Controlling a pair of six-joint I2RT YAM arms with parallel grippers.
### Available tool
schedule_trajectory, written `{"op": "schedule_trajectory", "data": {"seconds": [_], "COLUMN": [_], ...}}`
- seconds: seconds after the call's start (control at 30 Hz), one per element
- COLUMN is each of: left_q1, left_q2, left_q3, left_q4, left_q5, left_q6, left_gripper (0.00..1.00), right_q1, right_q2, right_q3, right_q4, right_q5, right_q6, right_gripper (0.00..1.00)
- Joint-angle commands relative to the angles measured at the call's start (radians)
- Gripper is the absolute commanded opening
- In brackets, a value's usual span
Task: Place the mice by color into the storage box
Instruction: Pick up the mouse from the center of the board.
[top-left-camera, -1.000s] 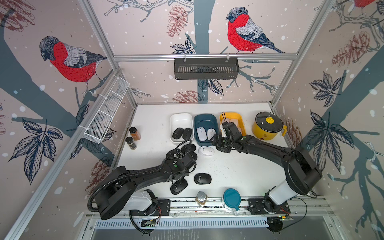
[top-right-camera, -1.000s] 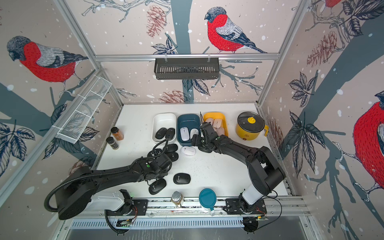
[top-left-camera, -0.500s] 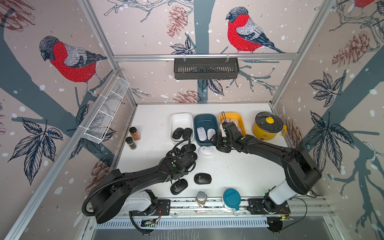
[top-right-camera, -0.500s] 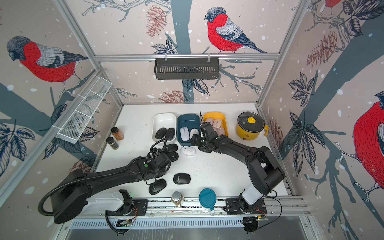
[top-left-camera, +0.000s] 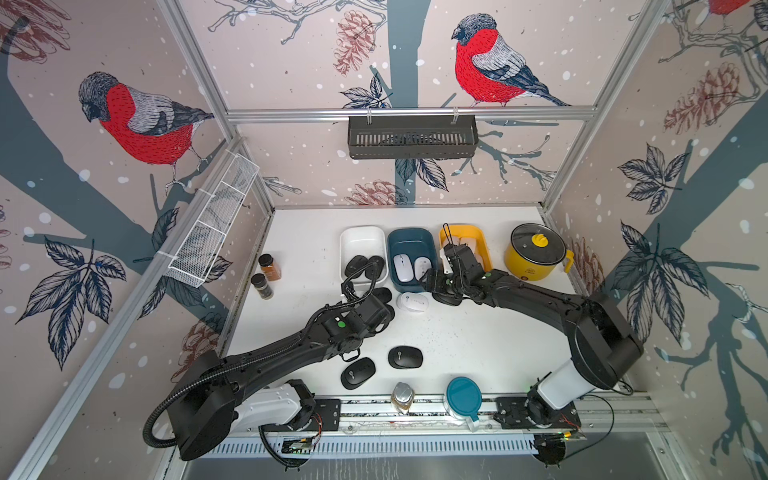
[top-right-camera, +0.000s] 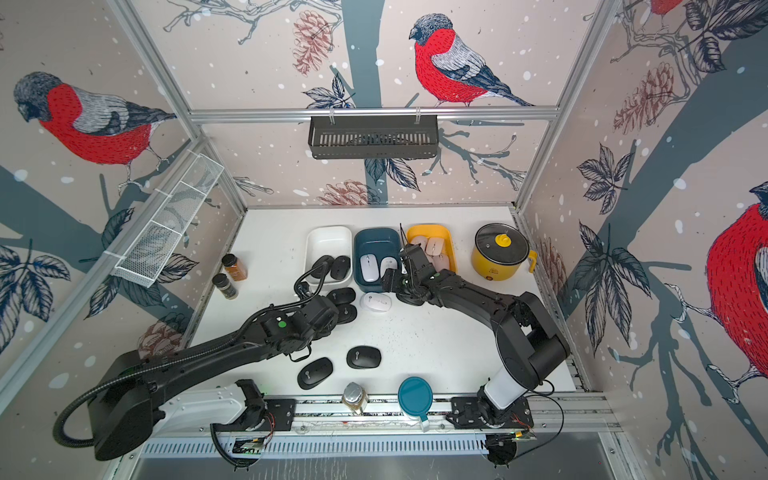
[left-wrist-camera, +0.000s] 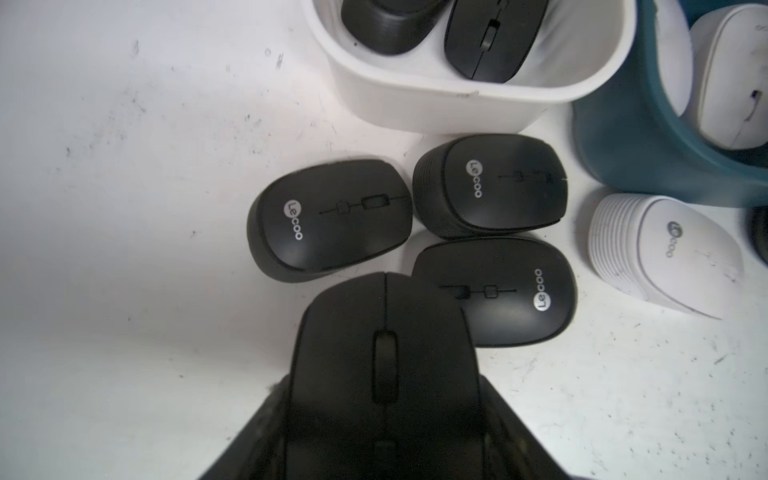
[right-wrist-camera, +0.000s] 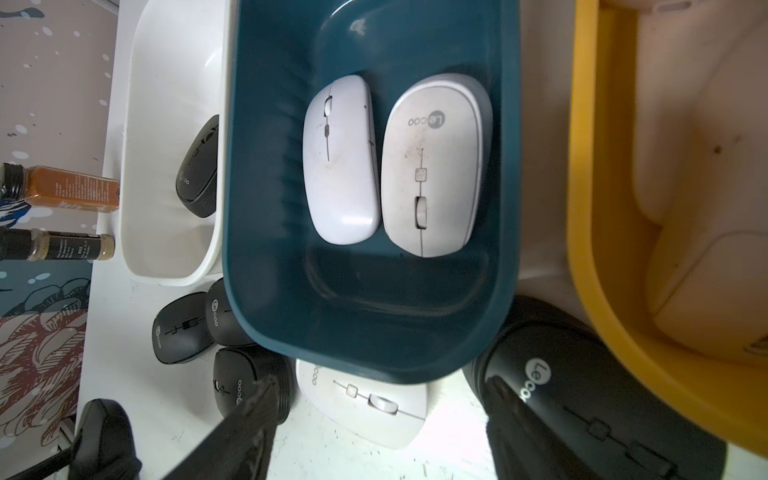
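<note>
My left gripper (left-wrist-camera: 380, 380) (top-left-camera: 374, 309) is shut on a black mouse (left-wrist-camera: 384, 328), held just above three black mice (left-wrist-camera: 332, 216) that lie before the white box (top-left-camera: 360, 235). That box holds two black mice (top-left-camera: 365, 266). The teal box (top-left-camera: 409, 237) holds two white mice (right-wrist-camera: 345, 162). In the yellow box (top-left-camera: 478, 237) lie pink mice (top-right-camera: 432, 245). My right gripper (right-wrist-camera: 380, 384) (top-left-camera: 432, 282) stands open over a white mouse (right-wrist-camera: 365, 403) (top-left-camera: 412, 301) on the table by the teal box. A black mouse (right-wrist-camera: 582, 395) lies beside its right finger.
Two more black mice (top-left-camera: 358, 372) (top-left-camera: 405, 357) lie near the front edge. A spice jar (top-left-camera: 402, 395) and a teal lid (top-left-camera: 463, 397) stand on the front rail. Two spice bottles (top-left-camera: 266, 274) stand at the left, a yellow pot (top-left-camera: 534, 255) at the back right.
My left gripper, with the black mouse in it, has crept a little toward the white box. The right arm has hardly moved.
</note>
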Motion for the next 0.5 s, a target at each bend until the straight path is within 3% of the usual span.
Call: {"op": "schedule_trajectory", "data": {"seconds": [0.0,0.47], "left_q1": [0.01,0.082], "left_q2": [-0.018,0.001], "left_q3": [0.037,0.216], "left_q4": [-0.038,-0.029], "left_q5": [-0.053,-0.061], "left_q6": [0.047,0.201], "left_gripper": [0.58,0.58], "right_q1": [0.001,0.001], "right_q2": [-0.011,-0.032], "right_q3": [0.005,0.006], "right_q4": [-0.005,-0.018], "right_q5": [-0.004,0.008], "right_q6": [0.008,0.006], "right_gripper": [0.78,0.78]}}
